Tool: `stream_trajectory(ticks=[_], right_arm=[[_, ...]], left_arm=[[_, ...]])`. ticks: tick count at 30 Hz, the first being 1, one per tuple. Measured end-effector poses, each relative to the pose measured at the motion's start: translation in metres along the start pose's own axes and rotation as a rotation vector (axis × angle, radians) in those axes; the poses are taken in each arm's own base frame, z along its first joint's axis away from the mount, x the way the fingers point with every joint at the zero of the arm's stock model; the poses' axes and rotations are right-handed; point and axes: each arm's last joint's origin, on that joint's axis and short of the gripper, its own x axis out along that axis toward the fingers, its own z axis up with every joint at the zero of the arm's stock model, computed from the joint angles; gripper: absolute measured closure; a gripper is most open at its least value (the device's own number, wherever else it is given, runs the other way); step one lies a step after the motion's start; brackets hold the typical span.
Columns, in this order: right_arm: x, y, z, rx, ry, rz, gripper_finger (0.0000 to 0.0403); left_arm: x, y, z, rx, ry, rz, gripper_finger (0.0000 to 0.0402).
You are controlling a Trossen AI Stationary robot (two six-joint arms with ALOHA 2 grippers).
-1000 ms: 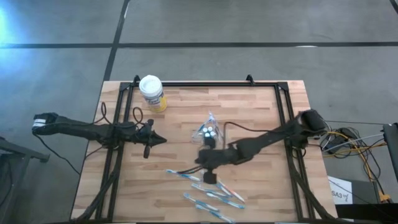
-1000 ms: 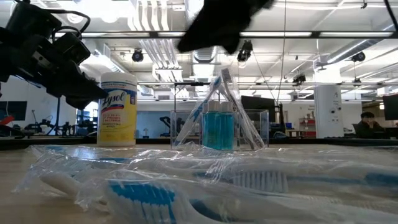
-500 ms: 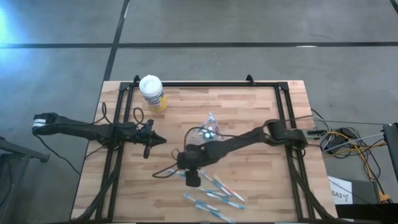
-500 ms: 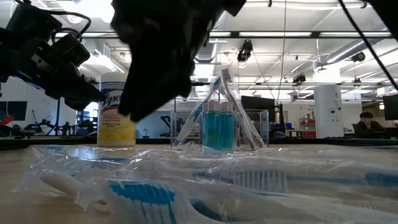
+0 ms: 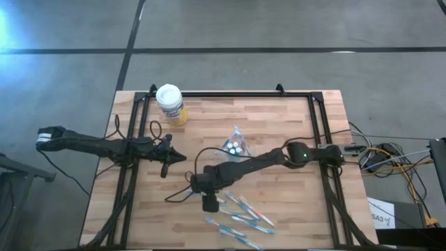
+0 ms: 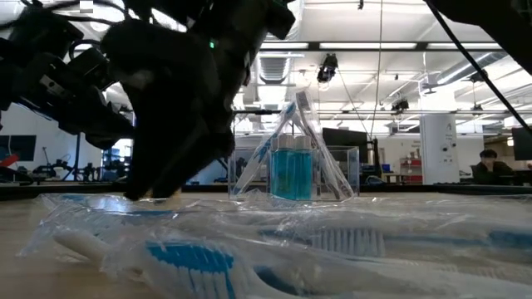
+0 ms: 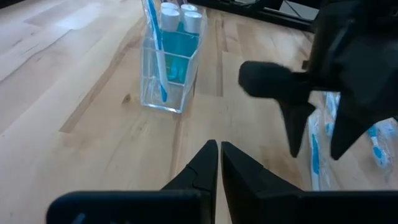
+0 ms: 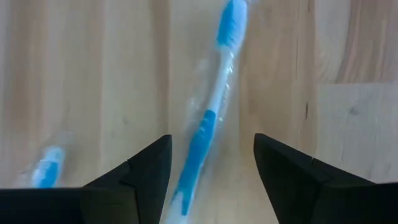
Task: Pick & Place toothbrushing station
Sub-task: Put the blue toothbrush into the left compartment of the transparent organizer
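Since a second earlier, the right gripper (image 5: 210,202) has swung across the table toward 9 o'clock and spread its fingers — likely readying a pick. A wrapped toothbrush (image 8: 208,118) lies between them, lengthwise, not yet clamped. The clear holder (image 5: 235,145) stands toward 1 o'clock. The left gripper (image 7: 219,163) waits, pinched together, empty.

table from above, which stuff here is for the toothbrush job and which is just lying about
For the job:
- wrapped toothbrushes
- clear holder with small white-capped tubes
- right gripper, fingers open over a wrapped toothbrush

Lying about:
- yellow canister
- left gripper, waiting, shut
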Motion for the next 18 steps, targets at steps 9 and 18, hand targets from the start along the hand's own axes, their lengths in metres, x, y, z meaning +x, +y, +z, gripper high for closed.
stream_trajectory(ticks=[9,18], right_arm=[[0.007,-0.003,-0.008,-0.002,0.031,-0.008,0.0196],[0.011,-0.005,-0.012,-0.005,0.036,-0.025,0.03]], left_arm=[[0.0,0.0,0.0,-0.015,-0.001,0.001,0.0378],[0.0,0.0,0.0,-0.05,-0.003,0.003,0.0374]])
